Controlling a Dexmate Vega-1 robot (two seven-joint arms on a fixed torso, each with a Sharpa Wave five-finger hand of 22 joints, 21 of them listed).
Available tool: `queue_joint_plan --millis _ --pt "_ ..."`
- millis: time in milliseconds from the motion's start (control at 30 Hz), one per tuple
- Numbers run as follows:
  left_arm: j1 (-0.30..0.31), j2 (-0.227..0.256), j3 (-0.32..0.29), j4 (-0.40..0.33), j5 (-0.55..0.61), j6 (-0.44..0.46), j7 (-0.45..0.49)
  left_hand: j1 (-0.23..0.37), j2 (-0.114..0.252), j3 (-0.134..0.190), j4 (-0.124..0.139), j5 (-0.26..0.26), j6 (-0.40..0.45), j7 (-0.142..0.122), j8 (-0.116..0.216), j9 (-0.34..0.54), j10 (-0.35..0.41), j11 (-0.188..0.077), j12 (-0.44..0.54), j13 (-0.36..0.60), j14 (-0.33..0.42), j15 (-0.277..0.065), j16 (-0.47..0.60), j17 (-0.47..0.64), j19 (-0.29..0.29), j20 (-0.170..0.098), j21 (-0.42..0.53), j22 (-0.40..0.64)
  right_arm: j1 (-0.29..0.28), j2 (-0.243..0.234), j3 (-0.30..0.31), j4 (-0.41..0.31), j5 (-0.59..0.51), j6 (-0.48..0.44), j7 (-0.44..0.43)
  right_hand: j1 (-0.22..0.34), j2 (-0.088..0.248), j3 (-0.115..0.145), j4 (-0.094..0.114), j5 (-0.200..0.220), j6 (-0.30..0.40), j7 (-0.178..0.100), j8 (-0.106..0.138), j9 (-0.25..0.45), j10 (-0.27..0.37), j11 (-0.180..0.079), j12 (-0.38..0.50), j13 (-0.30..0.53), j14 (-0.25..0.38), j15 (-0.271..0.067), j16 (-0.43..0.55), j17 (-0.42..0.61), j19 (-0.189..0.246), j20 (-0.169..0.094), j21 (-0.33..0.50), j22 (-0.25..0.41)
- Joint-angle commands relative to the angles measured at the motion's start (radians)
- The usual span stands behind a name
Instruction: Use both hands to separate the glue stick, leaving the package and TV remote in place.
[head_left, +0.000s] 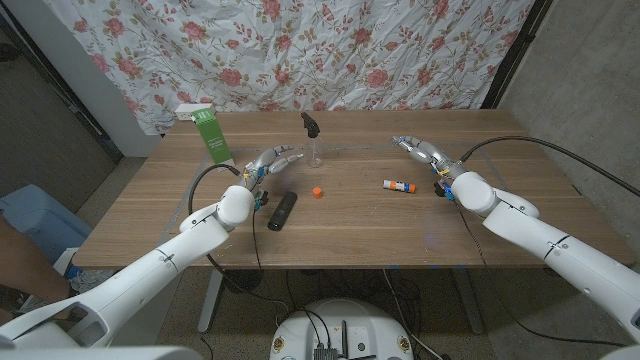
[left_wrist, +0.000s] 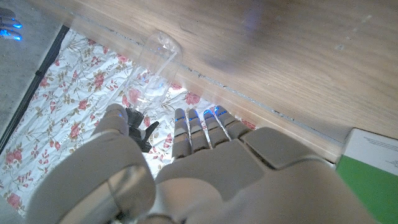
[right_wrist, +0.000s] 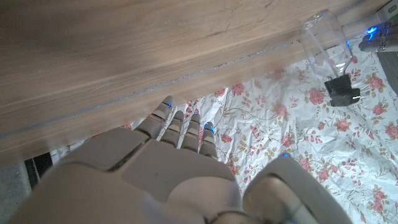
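Left hand: the left hand (head_left: 268, 163) is raised over the table's left-centre, fingers apart and reaching toward the spray bottle; it holds nothing. The left wrist view shows the fingers (left_wrist: 200, 127) spread with no object between them.
Right hand: the right hand (head_left: 424, 153) is up over the table's right half, fingers apart, empty. It stands just beyond the glue stick, near it but not touching. The right wrist view confirms open fingers (right_wrist: 180, 124) with nothing in them.
Glue stick: the glue stick (head_left: 399, 185) lies on its side on the table, right of centre, body white and orange with an orange end.
Orange cap: a small orange cap (head_left: 317, 192) sits alone near the table's middle, well apart from the stick. Judged to be the stick's cap; if so, separation is already done.
TV remote: the TV remote (head_left: 282, 211) lies flat near the left forearm, untouched.
Package: the green package (head_left: 211, 134) stands upright at the far left corner, undisturbed.
Spray bottle: a clear spray bottle (head_left: 314, 142) with black head stands upright, just beside the left fingertips.
Table: wooden table (head_left: 480, 235).
Progress: stick and cap lie apart, both hands free. Judged complete or near complete; whether the stick end is bare is too small to tell.
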Motion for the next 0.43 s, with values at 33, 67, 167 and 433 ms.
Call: queue_joint_plan --millis 33,67,167,433 --pt "-0.034 -0.097 -0.026 0.173 -0.105 -0.182 0.009 -0.003 0.016 0.009 0.004 0.002 0.009 -0.002 0.002 0.001 0.002 -0.002 0.004 0.001 0.006 -0.002 0.003 0.003 0.009 -0.019 0.01 0.003 0.034 0.067 0.012 0.111 0.122 0.117 -0.006 0.002 0.008 0.002 0.007 -0.001 0.018 0.003 0.007 0.002 0.012 0.001 0.005 0.001 0.007 0.0 0.003 0.001 0.005 0.002 0.002 0.003" --pt "-0.034 -0.103 -0.028 0.177 -0.108 -0.18 0.015 -0.003 0.017 0.009 0.004 0.002 0.008 -0.001 0.001 0.001 0.001 -0.002 0.004 0.001 0.006 -0.003 0.003 0.003 0.009 -0.018 0.01 0.003 0.033 0.076 0.015 0.124 0.134 0.134 -0.01 0.001 0.008 0.002 0.007 -0.001 0.019 0.003 0.007 0.002 0.012 0.001 0.005 0.001 0.007 0.001 0.002 0.001 0.005 0.002 0.002 0.003" --pt "-0.041 -0.119 -0.032 0.207 -0.128 -0.211 0.014 -0.005 0.026 0.013 0.005 0.003 0.007 -0.002 0.0 0.001 0.001 0.0 0.003 0.001 0.006 -0.002 0.003 0.004 0.014 -0.017 0.011 0.003 0.033 0.084 0.014 0.137 0.143 0.153 -0.018 0.0 0.01 0.002 0.007 -0.002 0.027 0.007 0.009 0.002 0.015 0.002 0.005 0.001 0.009 0.002 0.003 -0.001 0.005 0.003 0.002 0.003" --pt "-0.046 -0.178 -0.047 0.278 -0.166 -0.285 0.052 -0.01 0.046 0.023 0.004 0.005 0.012 -0.006 -0.002 0.001 0.009 -0.007 0.006 0.001 0.016 -0.006 0.005 0.003 0.03 -0.016 0.015 0.003 0.015 0.109 0.031 0.132 0.201 0.156 -0.041 -0.003 0.014 0.001 0.004 -0.005 0.052 -0.002 0.013 0.002 0.029 0.005 0.006 0.001 0.022 0.007 0.004 -0.006 0.01 0.007 0.001 0.002"
